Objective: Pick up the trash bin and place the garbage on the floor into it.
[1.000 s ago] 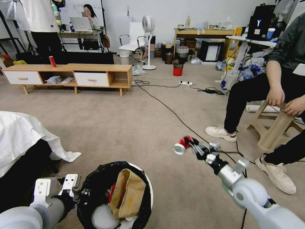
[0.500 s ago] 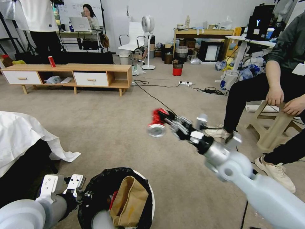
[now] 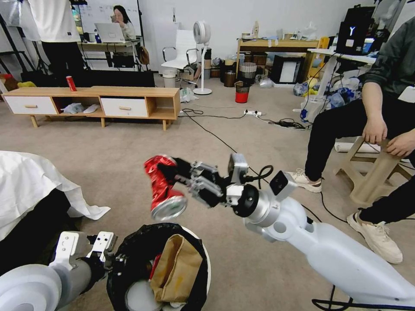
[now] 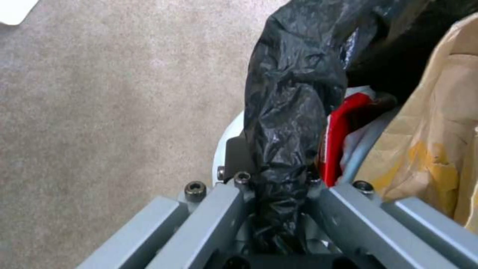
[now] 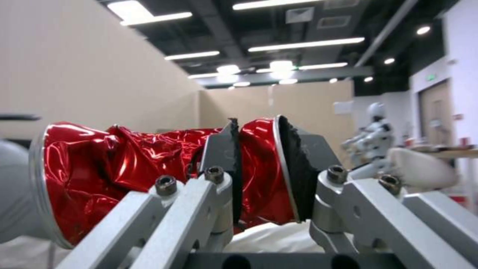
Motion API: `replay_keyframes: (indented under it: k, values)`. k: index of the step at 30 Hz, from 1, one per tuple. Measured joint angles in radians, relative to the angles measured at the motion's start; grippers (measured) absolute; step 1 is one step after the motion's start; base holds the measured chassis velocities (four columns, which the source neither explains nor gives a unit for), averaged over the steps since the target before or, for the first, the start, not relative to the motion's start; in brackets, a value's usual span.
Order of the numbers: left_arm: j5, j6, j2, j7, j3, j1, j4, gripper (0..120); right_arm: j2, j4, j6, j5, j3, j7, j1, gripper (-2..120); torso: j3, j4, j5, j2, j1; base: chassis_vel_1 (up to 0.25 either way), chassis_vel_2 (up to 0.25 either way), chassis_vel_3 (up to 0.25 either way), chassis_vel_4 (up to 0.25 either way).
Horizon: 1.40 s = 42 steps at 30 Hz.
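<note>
Carpeted floor [image 3: 129,172] lies below; right gripper [image 3: 175,172], jaws clamped on crushed can [image 3: 162,188], hovers above trash bin [image 3: 129,250] whose rim left gripper [image 3: 113,259] pinches. Off-centre release risks missing.

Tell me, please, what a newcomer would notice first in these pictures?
The crushed red can, clamped in the right hand, hangs in the air just above the trash bin. Below, the left hand pinches the bin's black bag rim, with a brown paper bag already inside.
</note>
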Motion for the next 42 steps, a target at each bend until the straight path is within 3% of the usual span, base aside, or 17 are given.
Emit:
replay_keyframes:
  k: [15,26,33,37,42]
  values:
    - [0.004,0.000,-0.019,-0.004,-0.012,0.006,-0.012,1,-0.081,0.008,-0.017,-0.037,-0.045,-0.141,-0.043,18,0.000,-0.0005,0.0002,0.000,0.000,0.000,0.000,0.000,0.000]
    - [-0.006,0.000,-0.019,-0.010,-0.011,0.003,-0.016,1,-0.089,-0.008,-0.018,-0.067,-0.039,-0.157,-0.090,18,0.000,-0.0003,0.0003,0.000,0.000,0.000,0.000,0.000,0.000]
    - [-0.088,0.000,-0.027,-0.052,-0.012,0.008,-0.038,1,-0.070,-0.025,-0.017,-0.083,-0.060,-0.154,-0.081,18,0.000,-0.0003,0.0002,0.000,0.000,0.000,0.000,0.000,0.000]
    - [-0.187,0.000,-0.025,-0.098,-0.017,0.010,-0.061,1,-0.062,-0.037,-0.017,-0.089,-0.073,-0.151,-0.076,18,0.000,-0.0003,0.0002,0.000,0.000,0.000,0.000,0.000,0.000]
    - [-0.210,0.000,-0.016,-0.109,-0.009,0.010,-0.067,1,-0.055,-0.044,-0.016,-0.091,-0.079,-0.151,-0.069,18,0.000,-0.0003,0.0002,0.000,0.000,0.000,0.000,0.000,0.000]
